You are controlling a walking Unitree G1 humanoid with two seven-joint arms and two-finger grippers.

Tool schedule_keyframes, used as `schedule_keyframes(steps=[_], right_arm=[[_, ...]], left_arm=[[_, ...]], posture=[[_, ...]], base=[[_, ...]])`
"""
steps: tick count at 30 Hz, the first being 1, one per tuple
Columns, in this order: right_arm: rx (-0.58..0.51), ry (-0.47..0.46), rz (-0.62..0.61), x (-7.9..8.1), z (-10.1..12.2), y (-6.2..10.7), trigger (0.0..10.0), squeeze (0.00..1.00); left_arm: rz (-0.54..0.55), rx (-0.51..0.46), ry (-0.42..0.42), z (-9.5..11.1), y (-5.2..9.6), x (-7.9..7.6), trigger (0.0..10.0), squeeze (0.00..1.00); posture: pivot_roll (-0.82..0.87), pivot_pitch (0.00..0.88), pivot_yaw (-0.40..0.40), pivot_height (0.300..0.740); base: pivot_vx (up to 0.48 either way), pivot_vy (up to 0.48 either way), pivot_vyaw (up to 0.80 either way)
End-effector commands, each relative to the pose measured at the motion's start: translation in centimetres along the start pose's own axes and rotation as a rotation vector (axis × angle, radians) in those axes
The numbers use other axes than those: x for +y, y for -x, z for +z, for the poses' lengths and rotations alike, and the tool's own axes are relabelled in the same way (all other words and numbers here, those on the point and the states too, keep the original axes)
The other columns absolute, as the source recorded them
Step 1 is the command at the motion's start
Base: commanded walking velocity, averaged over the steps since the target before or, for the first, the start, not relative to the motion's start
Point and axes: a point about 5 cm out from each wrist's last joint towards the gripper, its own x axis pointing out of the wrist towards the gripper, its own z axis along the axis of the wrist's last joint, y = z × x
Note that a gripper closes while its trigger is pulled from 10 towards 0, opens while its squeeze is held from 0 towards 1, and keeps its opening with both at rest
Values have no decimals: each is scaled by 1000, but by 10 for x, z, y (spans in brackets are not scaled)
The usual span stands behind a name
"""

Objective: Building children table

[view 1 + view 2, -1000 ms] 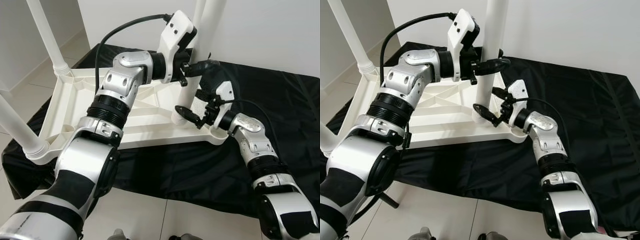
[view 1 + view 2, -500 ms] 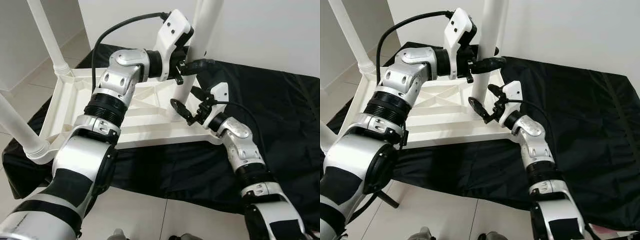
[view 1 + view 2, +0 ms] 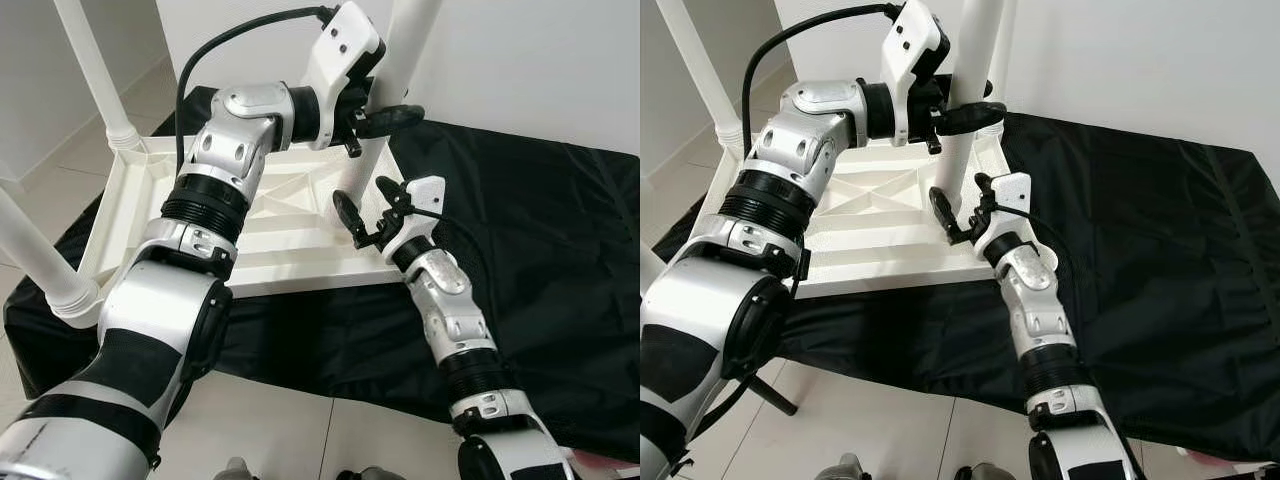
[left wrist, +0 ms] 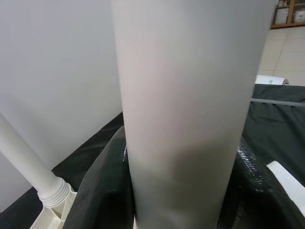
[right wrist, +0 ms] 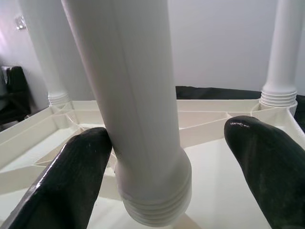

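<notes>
An upturned white table top [image 3: 150, 190] lies on a black cloth [image 3: 540, 220]. My left gripper [image 3: 385, 118] is shut on a white table leg [image 3: 958, 160], high on its shaft, holding it upright over the top's near right corner. The right gripper [image 3: 365, 200] is open, its two black fingers [image 5: 66, 181] straddling the leg just above its threaded end [image 5: 152, 200]. One finger touches the leg; the other stands apart. The threaded end hangs close over the table top.
Other legs stand screwed in at the back left [image 3: 95, 70], front left [image 3: 35, 250] and back right [image 3: 1005, 40]. A white wall rises close behind. Pale floor tiles [image 3: 300, 430] lie in front of the cloth.
My right gripper has turned beside the leg's lower end. The left gripper has carried the leg slightly left and up.
</notes>
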Motion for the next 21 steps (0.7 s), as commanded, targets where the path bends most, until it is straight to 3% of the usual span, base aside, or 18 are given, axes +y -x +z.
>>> schedule_keyframes(steps=[1,21], right_arm=[[-13,-4,-38,7,2,0,10000,0],[-45,-59,-76,25,10,-4,10000,0]], left_arm=[[320,-14,-22,7,1,18,10000,0],[306,-14,-25,8,-2,17,10000,0]], posture=[[-7,0,-45,740],[-10,0,-42,740]], base=[[0,0,0],[0,0,0]])
